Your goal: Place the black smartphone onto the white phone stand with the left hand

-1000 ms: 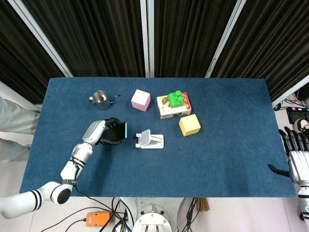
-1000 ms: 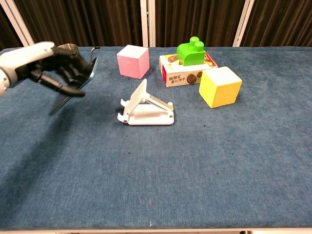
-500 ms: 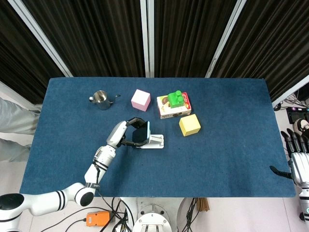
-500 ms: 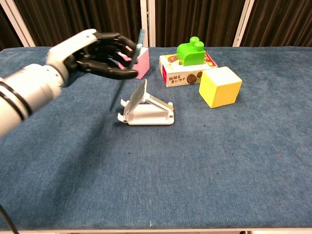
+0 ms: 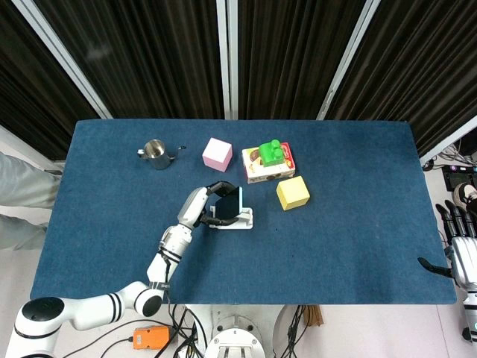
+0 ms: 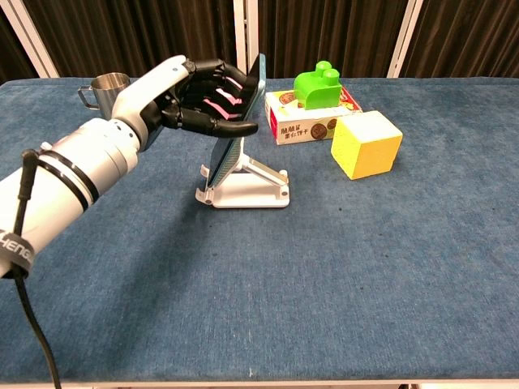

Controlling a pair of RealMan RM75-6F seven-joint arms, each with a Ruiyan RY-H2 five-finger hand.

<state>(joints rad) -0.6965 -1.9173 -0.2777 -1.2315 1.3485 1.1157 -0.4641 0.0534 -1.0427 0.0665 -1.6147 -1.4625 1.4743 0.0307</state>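
On a blue worktop (image 6: 389,267), seen from overhead and from chest height, a small metal cup (image 5: 156,154) stands at the far left.

Right of it, the left robot hand (image 6: 199,101) grips the black smartphone (image 6: 239,121) with its fingers wrapped across the screen side. The phone is held edge-on in the chest view, tilted back, directly over the white phone stand (image 6: 243,188). Its lower edge appears to be at or just above the stand's front lip; whether it touches cannot be told.

To finish this step well, the phone's bottom edge should probably settle behind the lip first, and its back then lean flat onto the sloped rest. The fingers should likely release slowly and only once the phone sits stable, since the light stand could slide or tip if pushed sideways.

Behind the stand is a pink cube (image 5: 217,154). Further right, a green toy block (image 6: 318,85) sits on a red and white box (image 6: 306,126). The box shows printed characters and round pictures on its front, too small to read. Just beside it is a yellow cube (image 6: 366,143).

At the far right edge of the overhead view, the right robot hand (image 5: 459,246) hangs beyond the worktop, fingers apart, holding nothing.
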